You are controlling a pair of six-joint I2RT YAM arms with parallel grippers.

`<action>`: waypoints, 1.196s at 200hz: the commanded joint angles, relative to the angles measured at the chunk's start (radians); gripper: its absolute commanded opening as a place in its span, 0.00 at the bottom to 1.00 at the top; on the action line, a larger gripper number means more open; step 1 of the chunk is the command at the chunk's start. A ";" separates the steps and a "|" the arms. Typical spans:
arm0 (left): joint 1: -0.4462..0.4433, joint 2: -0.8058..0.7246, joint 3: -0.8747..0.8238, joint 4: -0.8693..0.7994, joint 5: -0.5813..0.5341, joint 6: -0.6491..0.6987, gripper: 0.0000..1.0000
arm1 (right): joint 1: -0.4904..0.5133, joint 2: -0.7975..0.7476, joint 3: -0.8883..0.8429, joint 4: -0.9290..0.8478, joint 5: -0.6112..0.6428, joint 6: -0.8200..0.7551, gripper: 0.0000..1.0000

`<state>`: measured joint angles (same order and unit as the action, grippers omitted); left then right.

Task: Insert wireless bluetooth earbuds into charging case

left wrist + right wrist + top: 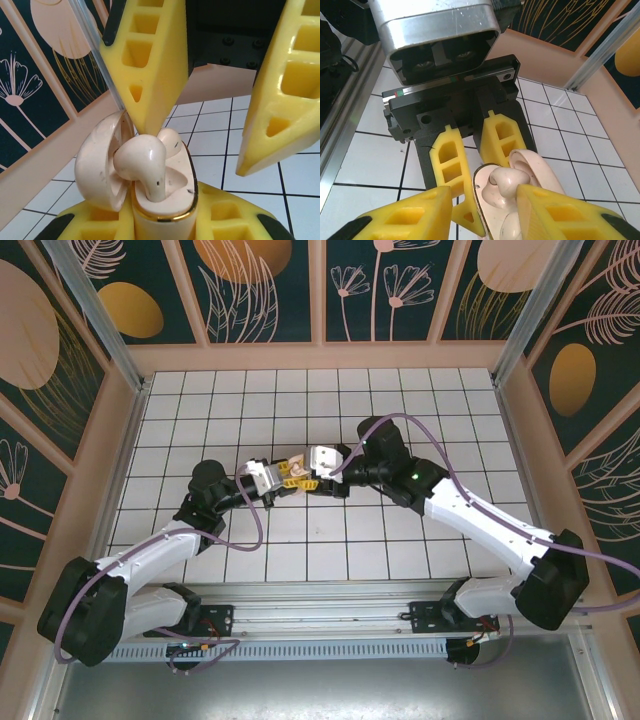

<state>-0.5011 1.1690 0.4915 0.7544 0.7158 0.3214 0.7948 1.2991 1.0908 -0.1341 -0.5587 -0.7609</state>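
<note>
The two arms meet over the middle of the tiled table (400, 540), crowding the charging case (172, 187) from both sides. The left gripper (165, 222) is clamped tight on the case's lower body and hides most of it. The lid (97, 165) hangs open to one side.

Above the case, the right gripper (199, 145) has its jaws partly apart and holds nothing. One yellow finger (150, 65) comes down onto the front earbud (140, 160); the other stands well off.

The front earbud's stem goes down into the near well, tip hidden, with its bulb above the gold rim. The back earbud (170, 140) sits lower, half hidden behind it. From overhead the case is too small to see inside.
</note>
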 commanded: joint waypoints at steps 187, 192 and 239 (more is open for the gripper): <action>-0.005 -0.023 0.019 0.002 -0.005 0.001 0.18 | 0.076 -0.072 -0.034 -0.083 0.086 0.129 0.16; -0.005 -0.023 0.018 0.002 -0.005 0.001 0.18 | 0.076 -0.079 -0.039 -0.071 0.091 0.128 0.18; -0.005 -0.020 0.016 0.003 0.002 -0.002 0.18 | 0.077 -0.115 -0.039 0.019 0.136 0.036 0.37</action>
<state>-0.5014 1.1637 0.4919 0.7216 0.7055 0.3210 0.8661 1.2140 1.0454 -0.1753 -0.4530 -0.6613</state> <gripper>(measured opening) 0.213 0.350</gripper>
